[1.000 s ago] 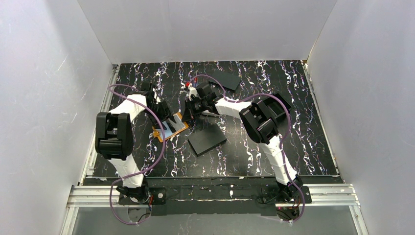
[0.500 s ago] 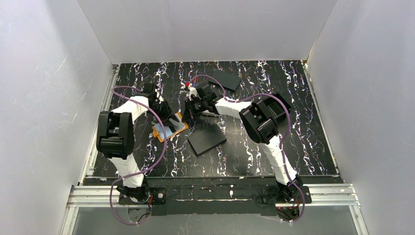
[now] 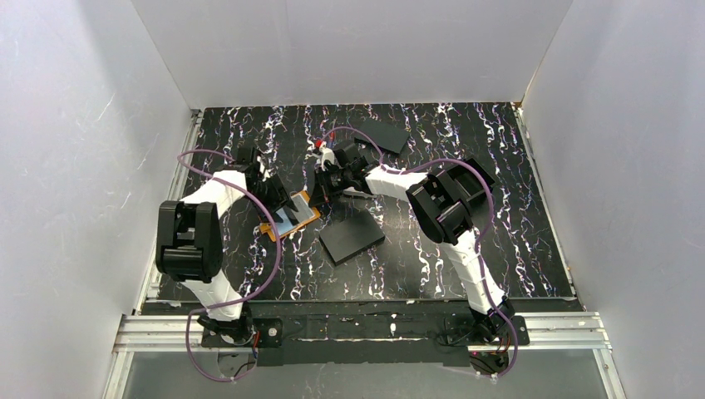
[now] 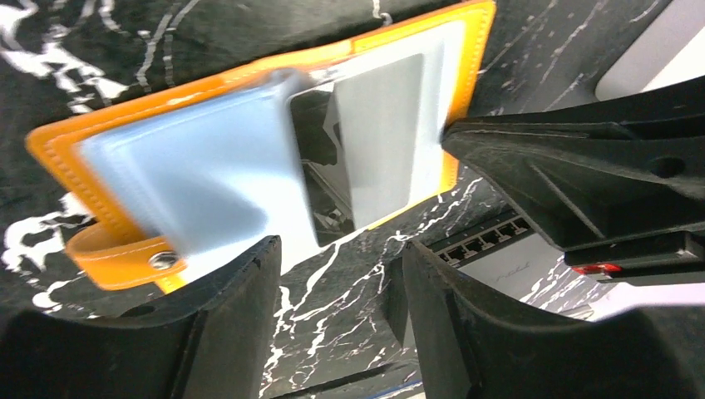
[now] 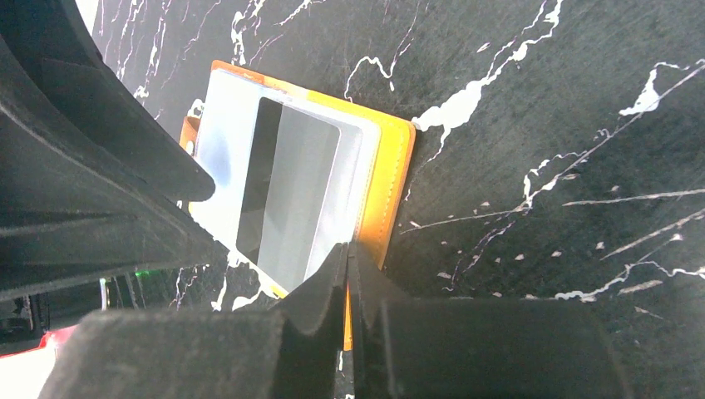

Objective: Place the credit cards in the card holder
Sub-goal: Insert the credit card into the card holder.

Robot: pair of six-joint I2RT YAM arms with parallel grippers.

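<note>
**Top view:** we're looking down on the bench [image 3: 416, 266], black w/ white veining. The card holder [image 3: 287, 221] is lying open left of ctr, pale blue-grey inside facing up. The left arm [image 3: 218, 191] is reaching in from the holder's left and the right arm [image 3: 391, 179] from its right, so both sets of jaws are sitting right at it. From up here we can't tell how they're standing. A flat black rectangle [image 3: 352, 237] is lying just right of the holder. Another black rectangle [image 3: 387, 135] is lying far back, well apart.

**Left wrist:** we're seeing the card holder [image 4: 208, 166] spread open on the bench [image 4: 125, 50]. Its clasp tab [image 4: 116, 258] w/ a snap is sticking out at lower left. A credit card [image 4: 387, 125], grey w/ a dark stripe, is sitting in the clear pocket on the right half. The left jaws are standing apart, released, w/ only bench showing btwn them. One finger [image 4: 224, 332] is sitting just beside the blue-grey flap's lower edge; contact unclear. The right jaws are showing at the right, tips at the holder's edge.

**Right wrist:** the right jaws are clenched, pinching the orange edge of the card holder [image 5: 391, 183], w/ a sliver of orange showing btwn them. The credit card [image 5: 295, 199] is lying inside the clear pocket, next to that edge. The left jaws and bench are filling the rest.
</note>
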